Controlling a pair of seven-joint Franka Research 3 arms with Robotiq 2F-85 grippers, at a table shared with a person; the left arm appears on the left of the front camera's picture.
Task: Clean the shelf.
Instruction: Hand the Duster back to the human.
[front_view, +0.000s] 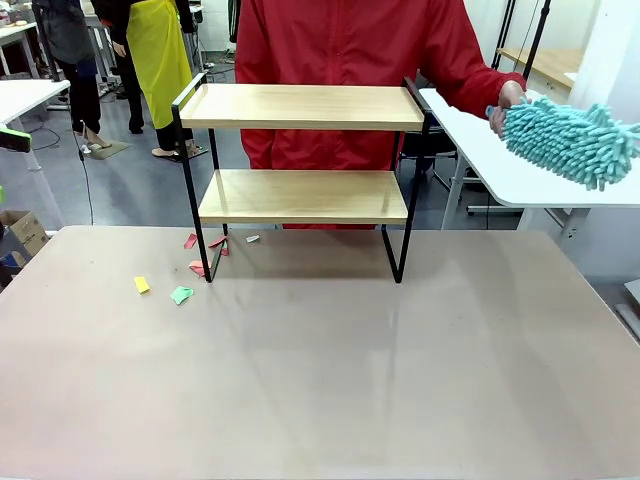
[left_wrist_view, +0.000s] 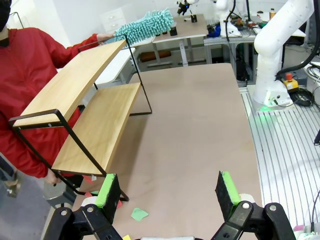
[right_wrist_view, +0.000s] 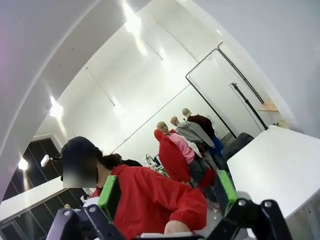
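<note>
**Shelf on table, duster in person's hand, both grippers wide**

Beige tabletop (front_view: 330, 380) carried the scene, with white side tables (front_view: 520, 180) around it. Left gripper (left_wrist_view: 168, 189) stood wide and held nothing, its green pads (left_wrist_view: 106, 191) hovering above the table near a green paper scrap (left_wrist_view: 139, 214). Right gripper (right_wrist_view: 168, 192) was likewise spread wide and bare, aimed up toward the ceiling and the person's red jacket (right_wrist_view: 150, 200). Just beyond the left gripper stood the shelf (front_view: 303, 150), upright at the table's far edge, both wood boards bare. Small paper scraps, pink (front_view: 190, 241), yellow (front_view: 142, 285) and green, lay on the table around its left foot. Behind it stood the person, whose hand (front_view: 508, 103) gripped a teal chenille duster (front_view: 575, 140) held above the white side table.
</note>
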